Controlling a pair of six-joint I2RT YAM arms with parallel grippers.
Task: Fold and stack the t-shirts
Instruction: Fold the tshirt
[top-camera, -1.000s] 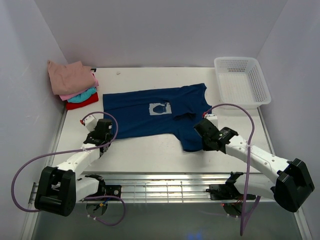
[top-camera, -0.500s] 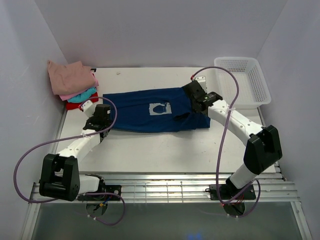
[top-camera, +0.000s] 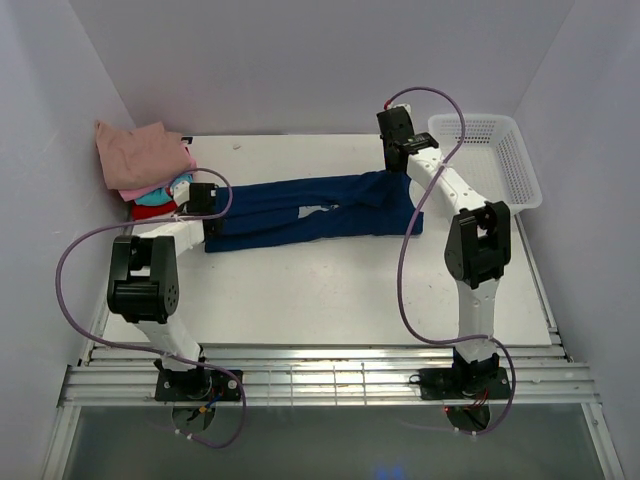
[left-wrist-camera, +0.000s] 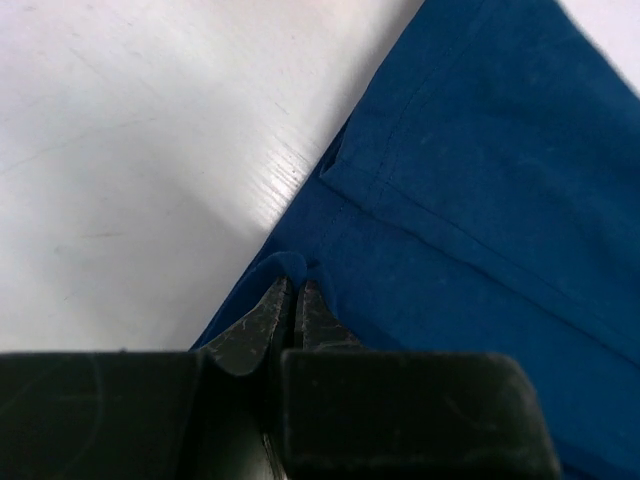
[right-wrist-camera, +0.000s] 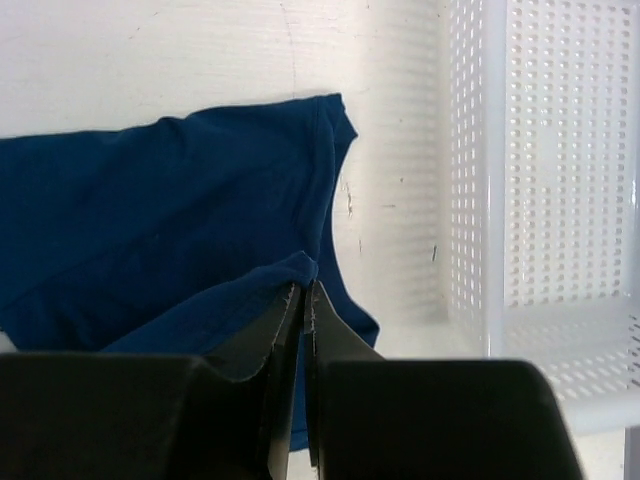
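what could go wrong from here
1. The left hand and right hand each pinch only a thin edge of the navy blue cotton tee; it may slip out.
2. The left hand sits close to the stack of folded pink, teal and red tees and might nudge it.

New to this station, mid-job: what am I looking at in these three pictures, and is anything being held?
These are two white robot arms bolted at the near edge of a table. The wide picture is from a fixed camera above: left arm on the left, right arm on the right. Each close-up is from a wrist camera looking along that arm's jaws. On the table: a navy t-shirt lying as a long strip, a stack of folded tees far left, a white mesh basket far right. Both pairs of jaws are shut on the shirt, one at each end.
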